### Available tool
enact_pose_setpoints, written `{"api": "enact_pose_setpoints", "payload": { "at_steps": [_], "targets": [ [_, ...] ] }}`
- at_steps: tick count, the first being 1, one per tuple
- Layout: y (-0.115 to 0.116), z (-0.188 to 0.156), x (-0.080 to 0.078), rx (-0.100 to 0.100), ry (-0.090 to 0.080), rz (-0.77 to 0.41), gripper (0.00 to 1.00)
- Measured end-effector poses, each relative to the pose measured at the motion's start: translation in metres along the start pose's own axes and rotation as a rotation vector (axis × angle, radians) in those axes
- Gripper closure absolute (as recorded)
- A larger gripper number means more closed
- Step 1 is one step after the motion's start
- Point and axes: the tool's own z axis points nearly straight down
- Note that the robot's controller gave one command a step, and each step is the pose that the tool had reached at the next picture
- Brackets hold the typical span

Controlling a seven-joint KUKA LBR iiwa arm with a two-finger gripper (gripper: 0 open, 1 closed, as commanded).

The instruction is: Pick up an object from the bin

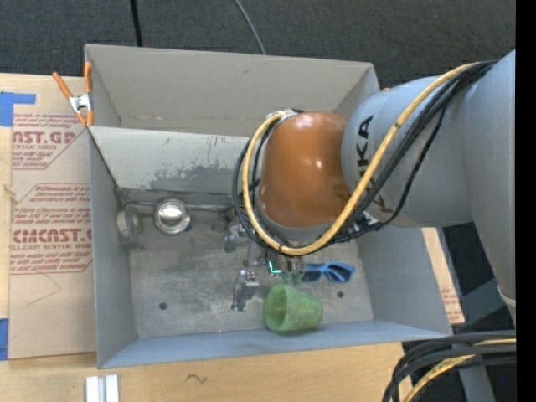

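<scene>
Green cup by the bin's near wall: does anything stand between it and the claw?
Nothing visible does. The green cup lies right beside the claw. The blue thing lies farther back than the cup, outside the gap.

A shiny metal dome (172, 216) lies left, a blue piece (331, 271) right.

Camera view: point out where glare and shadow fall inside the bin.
In the camera view, a bright glare spot sits on the shiny metal ball near the left of the bin; the orange wrist cover shows a soft sheen on its dome; the floor looks darker beneath the arm, round the green cup; the far wall is evenly lit.
</scene>
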Motion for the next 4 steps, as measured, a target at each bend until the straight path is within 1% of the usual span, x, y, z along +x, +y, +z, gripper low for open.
{"api": "enact_pose_setpoints", "payload": {
  "at_steps": [1,2,3,4],
  "targets": [
    [-0.108,0.072,-0.045,0.001,-0.014,-0.104,0.00],
    [-0.198,0.095,-0.062,0.005,-0.022,-0.281,0.00],
    [-0.197,0.094,-0.060,0.003,-0.013,-0.281,1.00],
    [-0.236,-0.050,-0.081,0.006,-0.016,-0.614,1.00]
  ]
}}
